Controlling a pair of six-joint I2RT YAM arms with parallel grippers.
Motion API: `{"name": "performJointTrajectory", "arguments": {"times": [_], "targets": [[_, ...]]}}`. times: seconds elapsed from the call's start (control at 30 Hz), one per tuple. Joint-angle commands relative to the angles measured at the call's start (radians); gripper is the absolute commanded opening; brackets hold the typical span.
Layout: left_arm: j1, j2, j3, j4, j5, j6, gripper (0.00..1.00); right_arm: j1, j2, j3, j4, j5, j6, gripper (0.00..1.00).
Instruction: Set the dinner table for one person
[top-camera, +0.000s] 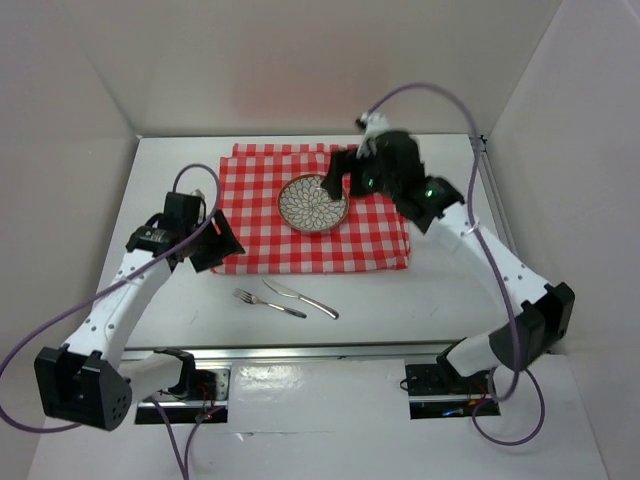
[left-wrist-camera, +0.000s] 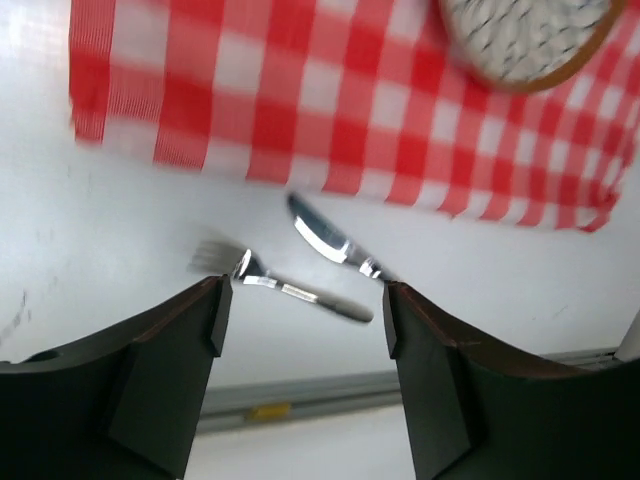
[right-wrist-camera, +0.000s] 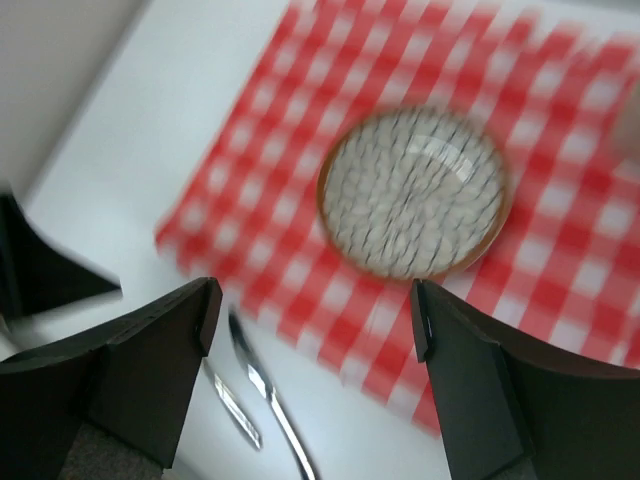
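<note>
The dinner table (top-camera: 430, 290) is a white tabletop. A red-and-white checked cloth (top-camera: 300, 245) lies on its far middle, and a round patterned plate (top-camera: 313, 203) sits on the cloth. A fork (top-camera: 268, 303) and a knife (top-camera: 300, 298) lie side by side on bare table in front of the cloth. My left gripper (top-camera: 218, 243) is open and empty over the cloth's near left corner. Its wrist view shows the fork (left-wrist-camera: 290, 290) and knife (left-wrist-camera: 335, 245) beyond its fingers. My right gripper (top-camera: 340, 178) is open and empty, above the plate's far right edge. Its wrist view shows the plate (right-wrist-camera: 412, 192).
A silver rail (top-camera: 320, 352) runs along the near table edge, close in front of the cutlery. White walls enclose the table on the left, back and right. Purple cables loop from both arms. The cloth's near edge (left-wrist-camera: 330, 185) lies just beyond the knife tip.
</note>
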Motion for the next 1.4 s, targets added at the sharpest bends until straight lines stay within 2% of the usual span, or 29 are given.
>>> {"name": "performJointTrajectory", "arguments": {"times": [0.0,0.07,0.13,0.17,0.3,0.33,0.47,0.63,0.9,1.03,1.13,1.17,1.33,1.37], "targets": [[-0.010,-0.116,-0.096,-0.072,-0.059,-0.092,0.76,0.132,-0.073,-0.340,0.034,-0.085,-0.087,0.88],[-0.010,-0.162,-0.116,-0.126,-0.115,-0.125,0.76,0.236,-0.118,-0.493,0.034,-0.058,-0.038,0.88],[-0.010,-0.213,-0.116,-0.188,-0.157,-0.174,0.76,0.310,-0.170,-0.575,0.049,0.011,-0.003,0.89],[-0.010,-0.225,-0.116,-0.218,-0.223,-0.207,0.76,0.373,-0.180,-0.633,0.049,0.031,0.008,0.89],[-0.010,-0.223,-0.089,-0.285,-0.296,-0.250,0.79,0.485,-0.160,-0.680,0.074,0.103,0.028,0.84],[-0.010,-0.204,-0.080,-0.296,-0.296,-0.265,0.79,0.501,-0.126,-0.680,0.074,0.126,0.028,0.79],[-0.010,-0.172,-0.079,-0.272,-0.250,-0.265,0.79,0.522,-0.022,-0.661,0.092,0.163,-0.008,0.72],[-0.010,-0.161,-0.118,-0.218,-0.198,-0.265,0.79,0.532,0.124,-0.624,0.173,0.163,-0.034,0.72],[-0.010,-0.183,-0.119,-0.190,-0.233,-0.245,0.81,0.532,0.257,-0.577,0.219,0.165,-0.071,0.69],[-0.010,-0.183,-0.119,-0.190,-0.244,-0.227,0.81,0.532,0.299,-0.568,0.219,0.153,-0.091,0.59],[-0.010,-0.183,-0.145,-0.201,-0.254,-0.227,0.81,0.532,0.322,-0.578,0.229,0.153,-0.100,0.43],[-0.010,-0.193,-0.158,-0.201,-0.254,-0.227,0.81,0.532,0.336,-0.578,0.229,0.143,-0.100,0.34],[-0.010,-0.203,-0.167,-0.201,-0.254,-0.227,0.81,0.542,0.345,-0.601,0.229,0.171,-0.100,0.14],[-0.010,-0.203,-0.167,-0.201,-0.254,-0.227,0.81,0.542,0.345,-0.601,0.218,0.171,-0.114,0.14]]}}
